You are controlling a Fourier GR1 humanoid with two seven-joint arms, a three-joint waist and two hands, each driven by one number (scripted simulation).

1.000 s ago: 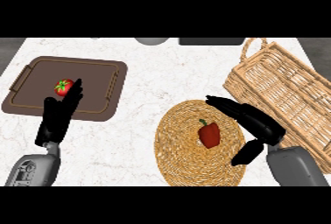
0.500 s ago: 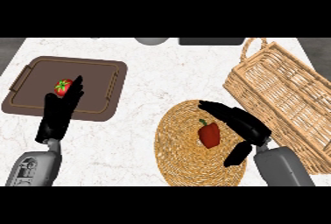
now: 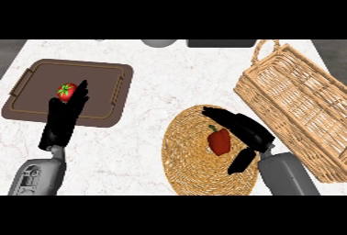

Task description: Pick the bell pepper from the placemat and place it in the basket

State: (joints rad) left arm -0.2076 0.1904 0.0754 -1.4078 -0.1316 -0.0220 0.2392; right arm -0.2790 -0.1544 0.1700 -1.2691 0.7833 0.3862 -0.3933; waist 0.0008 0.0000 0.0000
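- Item 1, bell pepper [image 3: 220, 140]: red, green stem pointing up-left, lying near the middle of the round woven placemat [image 3: 193, 160]. I see it just left of my right hand's palm, between the fingers above it and the thumb below it. It sits there as the thing to be picked, not yet lifted.
- Item 2, right hand [image 3: 247, 132]: spread wide, fingers reaching over the pepper's upper right side, thumb low and to the pepper's right. The hand is unclenched and grasps nothing; I cannot tell whether a finger touches the pepper. I judge this a pre-grasp cupping pose.
- Item 3, basket [image 3: 298, 98]: wicker, long, set at a slant just right of and beyond my right hand, its near wall close to the placemat's edge. I judge the carry a short one.
- Item 4, left hand [image 3: 64, 120]: resting, fingers straight and relaxed, holding nothing, laid over the near part of a brown tray [image 3: 102, 75].
- Item 5, tomato [image 3: 65, 91]: on that tray, just beside the left fingertips; no part in the task.
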